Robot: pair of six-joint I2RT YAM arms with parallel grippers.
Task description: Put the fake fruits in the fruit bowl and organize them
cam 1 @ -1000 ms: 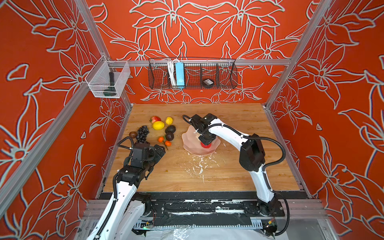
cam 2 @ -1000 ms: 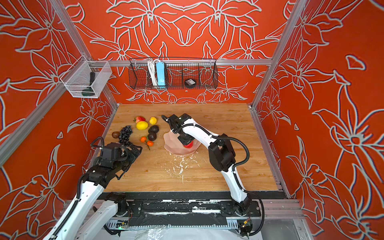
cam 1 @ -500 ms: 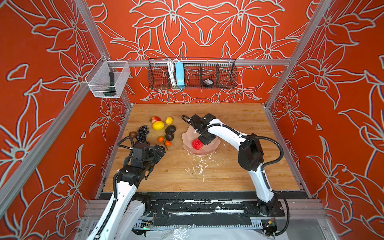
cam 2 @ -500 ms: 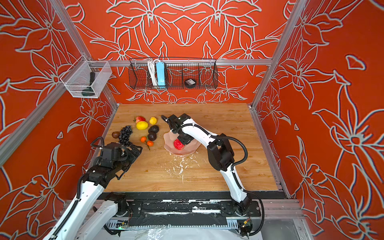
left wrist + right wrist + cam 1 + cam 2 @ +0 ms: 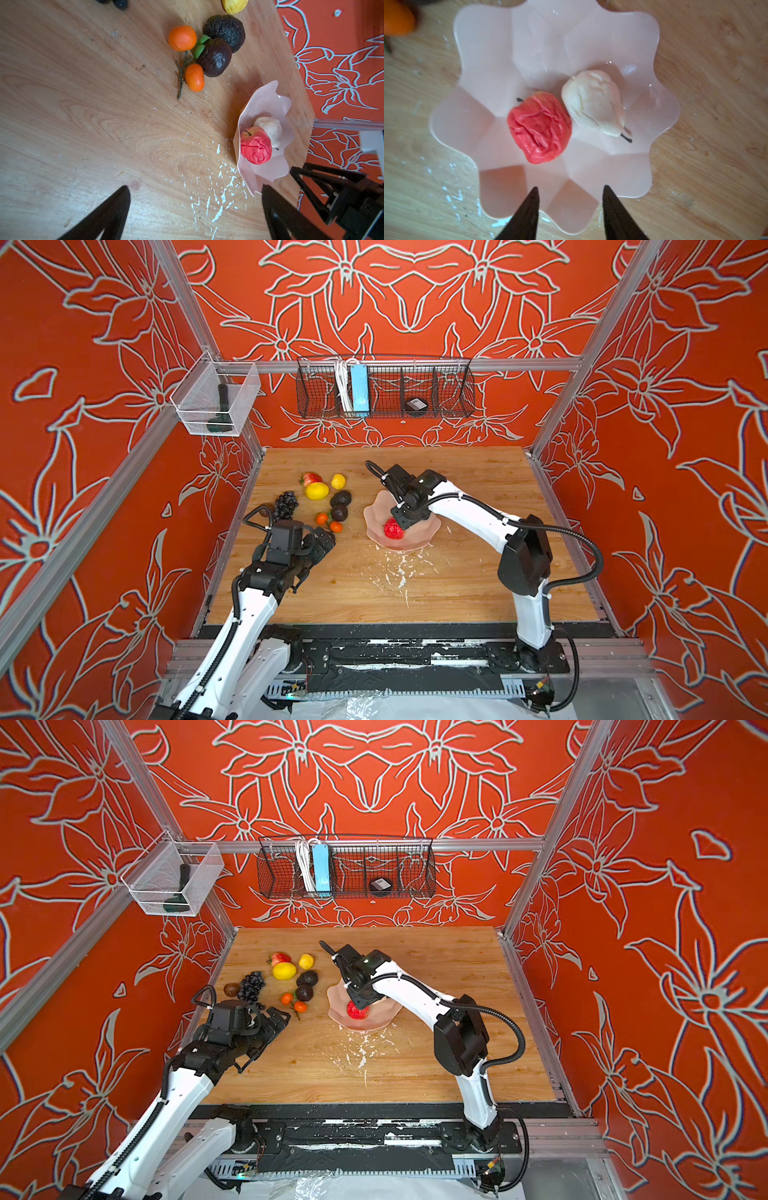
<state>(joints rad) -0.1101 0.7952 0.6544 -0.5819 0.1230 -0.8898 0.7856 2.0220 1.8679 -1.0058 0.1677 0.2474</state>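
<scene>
Two pieces are lying side by side and touching in the fruit bowl (image 5: 488,62): a wrinkled red apple (image 5: 539,128) and a pale pear (image 5: 593,104). The right gripper (image 5: 571,187) is hanging over the bowl, its fingers standing apart and gripping nothing, so this drop-off is looking complete. The other fake fruits (image 5: 284,970) are sitting clustered on the tabletop (image 5: 457,580), beside the bowl on the left arm's side: lemons (image 5: 316,490), a grape bunch (image 5: 286,502), two dark avocados (image 5: 215,57) and two stemmed oranges (image 5: 182,38). The left gripper (image 5: 194,187) is hovering near the oranges, fingers spread wide and empty. The next move is probably calling for one arm to be closing on a single fruit, likely an orange, without nudging the avocado just beside it, then setting it in the bowl's free half.
</scene>
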